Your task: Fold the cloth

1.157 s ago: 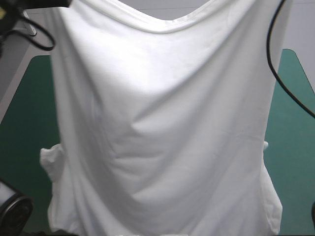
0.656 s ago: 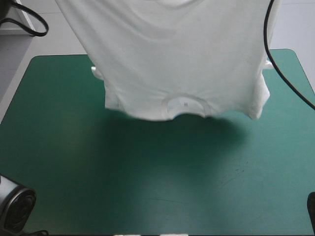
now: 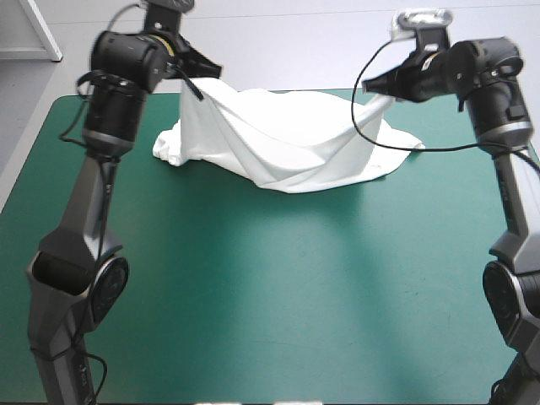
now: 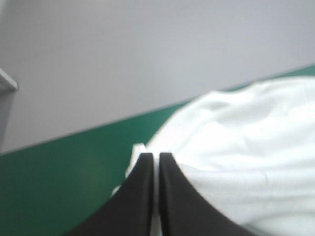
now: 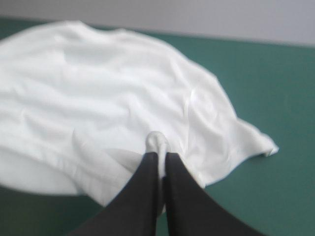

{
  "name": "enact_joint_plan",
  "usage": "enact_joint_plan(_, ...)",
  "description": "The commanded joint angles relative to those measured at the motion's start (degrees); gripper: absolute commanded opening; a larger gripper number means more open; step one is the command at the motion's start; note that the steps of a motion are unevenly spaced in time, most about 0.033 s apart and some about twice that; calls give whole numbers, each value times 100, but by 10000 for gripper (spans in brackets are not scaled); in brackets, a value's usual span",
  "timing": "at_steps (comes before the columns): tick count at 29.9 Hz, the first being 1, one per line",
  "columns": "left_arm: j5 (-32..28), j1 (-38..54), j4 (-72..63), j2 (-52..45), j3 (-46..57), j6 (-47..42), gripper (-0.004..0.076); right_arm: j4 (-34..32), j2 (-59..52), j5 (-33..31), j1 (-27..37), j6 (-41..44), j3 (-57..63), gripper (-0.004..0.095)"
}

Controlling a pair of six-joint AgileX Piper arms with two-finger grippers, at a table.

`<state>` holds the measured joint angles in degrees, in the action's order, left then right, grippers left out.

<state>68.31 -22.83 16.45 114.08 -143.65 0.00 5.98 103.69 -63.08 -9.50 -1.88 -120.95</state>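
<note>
1. T-shirt (image 3: pixel 287 143): white, it lies in a slack heap on the far part of the table (image 3: pixel 253 295), close to the table's far edge. Two of its corners are lifted off the table.
2. Our left gripper (image 4: pixel 156 160) is pinched nearly closed on one raised corner, toward the table's far left. A thin strip of cloth shows between the fingers.
3. Our right gripper (image 5: pixel 161 156) is clamped the same way on the other raised corner, toward the table's far right. A small fold pokes out at the tips.
4. We judge the T-shirt light, soft and limp. It sags between the two holds, drapes in folds and will not keep a shape by itself. It should slide easily over the table.
5. We would hold it by corners or hem edges, kept taut, so it lays flat on the table.
6. We can read no brand, label or writing on it.
</note>
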Motion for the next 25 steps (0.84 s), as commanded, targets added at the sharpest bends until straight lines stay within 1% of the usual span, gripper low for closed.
enact_joint_plan(1,-147,70,-432,141,271,-109,-10,41,-290,457,35,37,769,-18)
enact_joint_plan(4,-50,84,-804,229,592,-96,-10,-33,-649,738,35,-33,1791,-18)
enact_joint_plan(7,38,84,-923,82,833,-37,-10,-280,-1241,973,35,-33,2787,-18)
enact_joint_plan(10,561,84,-868,-176,995,102,-10,-598,-1987,932,35,-33,3657,-18)
enact_joint_plan(12,550,92,-896,-444,1270,115,-10,-634,-2462,812,35,-33,4140,-18)
enact_joint_plan(14,550,92,-942,-745,1662,115,-10,-634,-2911,550,35,-56,4444,-18)
enact_joint_plan(16,550,92,-965,-1121,2275,0,-10,-634,-3350,131,35,-56,4675,-18)
enact_joint_plan(19,490,92,-1157,-1836,3461,-149,-10,-634,-3881,-496,35,-56,4896,-18)
enact_joint_plan(22,154,92,-1295,-2695,4721,-179,-10,-598,-4255,-862,35,-20,5070,-18)
enact_joint_plan(25,29,92,-1542,-3653,5951,-235,-10,-548,-4610,-862,35,116,5358,-18)
